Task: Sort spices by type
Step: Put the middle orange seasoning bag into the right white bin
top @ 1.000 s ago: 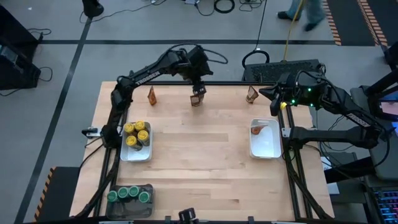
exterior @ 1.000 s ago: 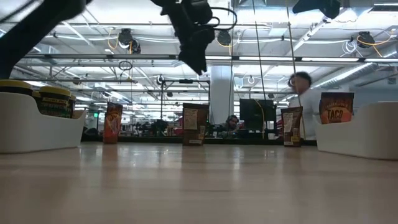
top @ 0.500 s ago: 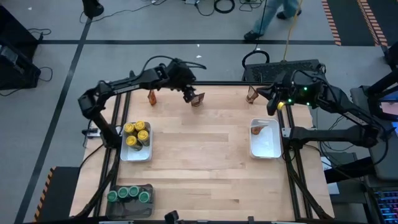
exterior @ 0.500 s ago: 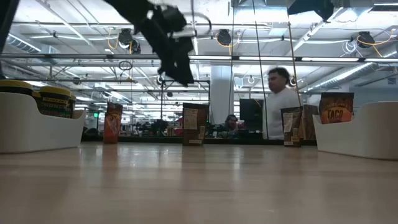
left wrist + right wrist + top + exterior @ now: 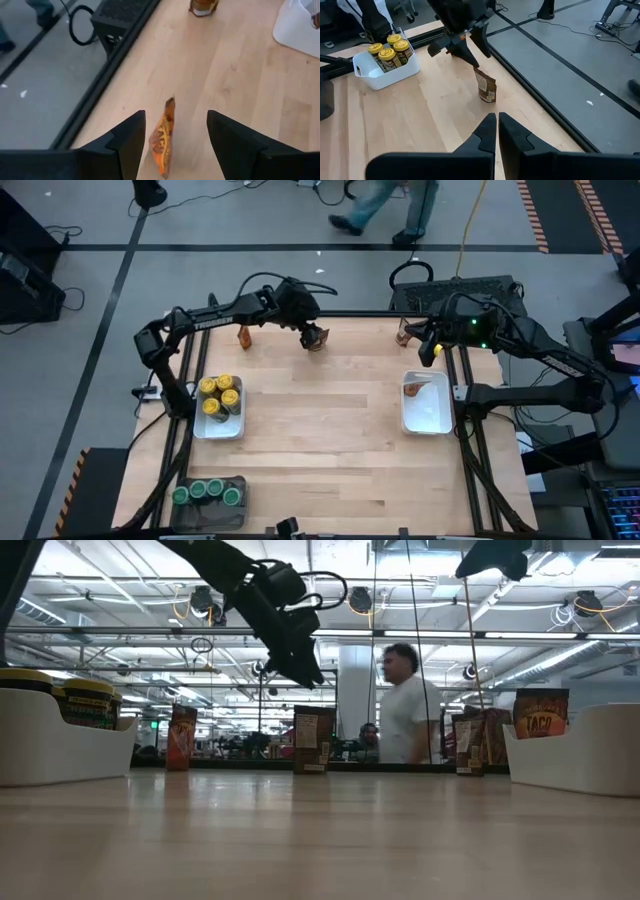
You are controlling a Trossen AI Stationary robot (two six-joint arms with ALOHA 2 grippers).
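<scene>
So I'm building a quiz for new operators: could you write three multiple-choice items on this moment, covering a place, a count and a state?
1. Where do the yellow-lidded jars sit?
A. white tray near the left arm
B. dark tray
C. bare table

2. How many green-lidded jars are in the dark tray?
A. two
B. four
C. six

3. How is the left hand?
A. shut on a jar
B. shut, empty
C. open over a standing packet

Answers: 1 A, the high view shows them in that tray. 2 B, four green lids show there. 3 C, the left wrist view shows parted fingers with the packet between them, untouched.
</scene>
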